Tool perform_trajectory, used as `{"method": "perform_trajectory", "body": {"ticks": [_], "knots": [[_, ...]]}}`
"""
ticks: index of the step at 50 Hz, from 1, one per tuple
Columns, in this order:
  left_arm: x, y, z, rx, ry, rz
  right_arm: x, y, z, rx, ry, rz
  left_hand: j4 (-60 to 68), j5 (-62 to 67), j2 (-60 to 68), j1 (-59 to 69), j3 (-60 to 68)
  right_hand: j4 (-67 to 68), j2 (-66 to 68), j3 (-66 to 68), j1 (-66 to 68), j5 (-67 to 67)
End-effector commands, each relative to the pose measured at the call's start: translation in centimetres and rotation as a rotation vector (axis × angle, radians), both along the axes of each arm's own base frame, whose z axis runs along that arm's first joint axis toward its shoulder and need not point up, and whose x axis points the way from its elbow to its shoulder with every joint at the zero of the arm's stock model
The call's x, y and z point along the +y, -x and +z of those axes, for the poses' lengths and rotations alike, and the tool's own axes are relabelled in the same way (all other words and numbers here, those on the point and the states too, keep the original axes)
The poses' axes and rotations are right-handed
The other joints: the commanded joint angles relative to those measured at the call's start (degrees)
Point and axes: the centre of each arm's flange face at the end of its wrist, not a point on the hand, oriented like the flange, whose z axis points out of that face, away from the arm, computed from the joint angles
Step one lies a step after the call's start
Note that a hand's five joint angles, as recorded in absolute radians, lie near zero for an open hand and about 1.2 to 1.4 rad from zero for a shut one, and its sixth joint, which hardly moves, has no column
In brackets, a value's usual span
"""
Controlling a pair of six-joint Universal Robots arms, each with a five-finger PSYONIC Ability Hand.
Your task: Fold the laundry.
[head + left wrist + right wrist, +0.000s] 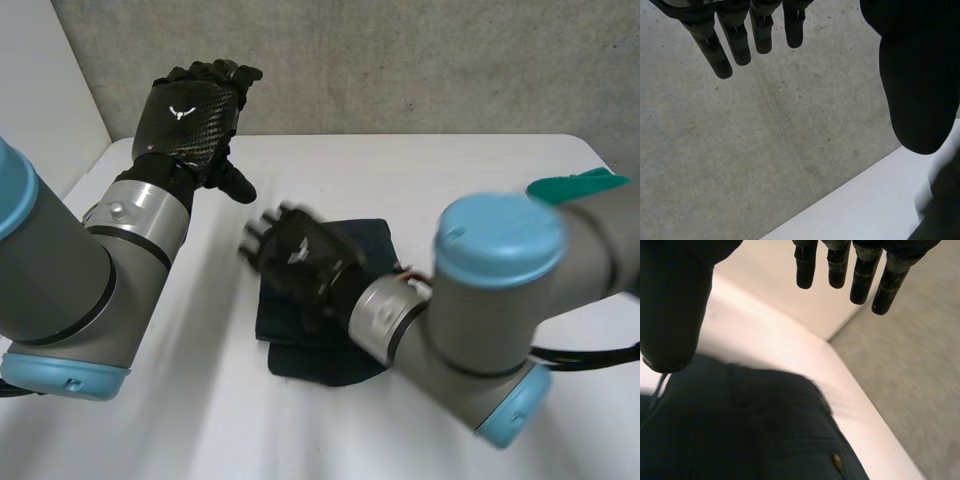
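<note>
Nearest the camera sat the right arm's grey joint with its light-blue cap (500, 262). Beyond it, the black right hand (300, 255) was over the far left part of a dark navy folded garment (330, 345). That garment lay in a compact bundle at the middle of the white table (450, 180). Whether the palm touched the cloth could not be told. In the right wrist view its fingers (835, 267) were straight and slightly spread, well apart from the thumb, and held nothing. The black left hand (190, 115) was raised over the table's far left corner, well apart from the garment. Its fingers (725, 50) were straight and side by side, also empty.

The likely risk was that the right hand would drag or rumple the bundle, whose lower layer already poked out at the near edge. With the left hand so far off, nothing would steady the cloth. A teal cloth-like item (575, 185) lay just behind the right arm, and a swing could knock it.
</note>
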Motion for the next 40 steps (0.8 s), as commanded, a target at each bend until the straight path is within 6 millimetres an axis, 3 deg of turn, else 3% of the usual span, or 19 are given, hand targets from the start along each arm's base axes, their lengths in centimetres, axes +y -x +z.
{"method": "perform_trajectory", "body": {"ticks": [1, 5, 10, 17, 24, 33, 36, 38, 40], "knots": [[-0.3, 1.1, -2.1, -0.045, -0.068, -0.027, -5.1, 5.3, 2.9, -0.249, -0.402, -0.332, -1.19, -2.17, -1.27, -0.37, -1.63, -3.70, -2.79, -2.44, -1.71, -3.89], [0.1, 2.5, -4.5, -0.100, -0.150, -0.096, -6.2, 6.5, 1.8, -0.198, -0.440, -0.393, -0.86, -1.83, -0.93, -0.04, -1.29, -3.70, -2.79, -2.44, -1.71, -3.89], [0.6, 4.7, -8.7, -0.189, -0.276, -0.169, -7.8, 6.0, -1.0, -0.144, -0.468, -0.418, -0.35, -1.33, -0.43, 0.47, -0.79, -3.70, -2.79, -2.44, -1.71, -3.89], [-0.7, 5.2, -13.5, -0.294, -0.434, -0.153, -9.2, 5.3, -4.7, -0.065, -0.523, -0.435, 0.66, -0.32, 0.58, 1.48, 0.22, -3.70, -2.79, -2.44, -1.71, -3.89], [-1.0, 4.8, -16.1, -0.349, -0.522, -0.141, -9.6, 5.3, -7.6, 0.067, -0.530, -0.442, 1.50, 0.52, 1.42, 2.32, 1.07, -3.70, -2.79, -2.44, -1.71, -3.89], [-0.7, 4.7, -16.0, -0.411, -0.514, -0.156, -10.4, 6.4, -7.3, 0.116, -0.448, -0.501, 1.50, 0.52, 1.42, 2.32, 1.07, -3.70, -2.79, -2.44, -1.71, -3.89], [-0.6, 4.8, -15.6, -0.420, -0.502, -0.164, -10.2, 6.5, -6.3, 0.099, -0.421, -0.495, 1.17, 0.19, 1.09, 1.99, 0.73, -3.70, -2.79, -2.44, -1.71, -3.89], [-0.6, 4.9, -15.1, -0.415, -0.491, -0.168, -9.9, 6.7, -5.3, 0.077, -0.394, -0.494, 1.00, 0.02, 0.92, 1.82, 0.56, -3.70, -2.79, -2.44, -1.71, -3.89], [-0.6, 4.8, -13.3, -0.391, -0.455, -0.165, -9.8, 6.8, -4.6, 0.055, -0.369, -0.492, 0.83, -0.15, 0.75, 1.65, 0.39, -3.70, -2.79, -2.44, -1.71, -3.89]]}}
